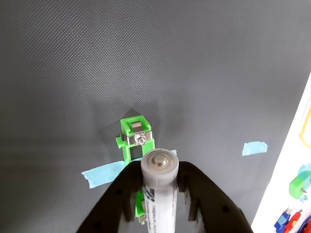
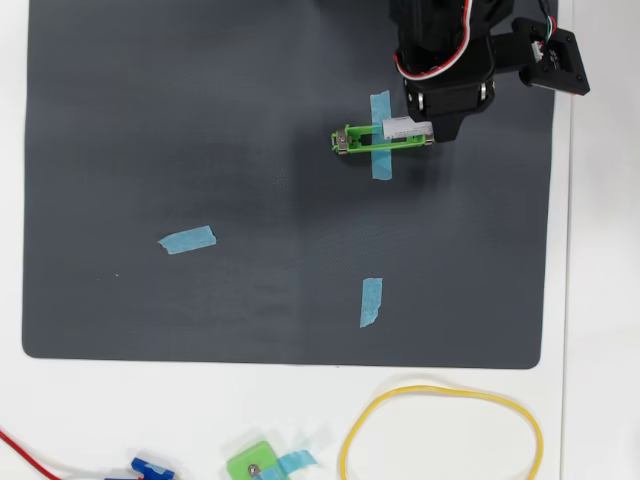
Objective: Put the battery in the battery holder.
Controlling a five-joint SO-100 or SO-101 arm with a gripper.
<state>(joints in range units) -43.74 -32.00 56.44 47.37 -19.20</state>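
Observation:
The battery [image 1: 158, 194] is a white cylinder with dark print and a grey metal end, held between my black fingers in the wrist view. My gripper [image 1: 159, 191] is shut on it. Directly beneath and ahead lies the bright-green battery holder [image 1: 135, 138], its far silver contact showing; its near end is hidden by the battery. In the overhead view the battery [image 2: 404, 128] hangs over the right half of the holder [image 2: 358, 141], which is taped to the dark mat by a blue strip [image 2: 380, 135]. My gripper [image 2: 418, 128] reaches in from the upper right.
Two other blue tape strips [image 2: 187, 239] [image 2: 371, 301] lie on the dark mat [image 2: 150, 120]. Below the mat on the white table are a yellow rubber band [image 2: 440, 435], a small squarish green piece [image 2: 252, 465], a blue connector [image 2: 152, 467] and a red wire.

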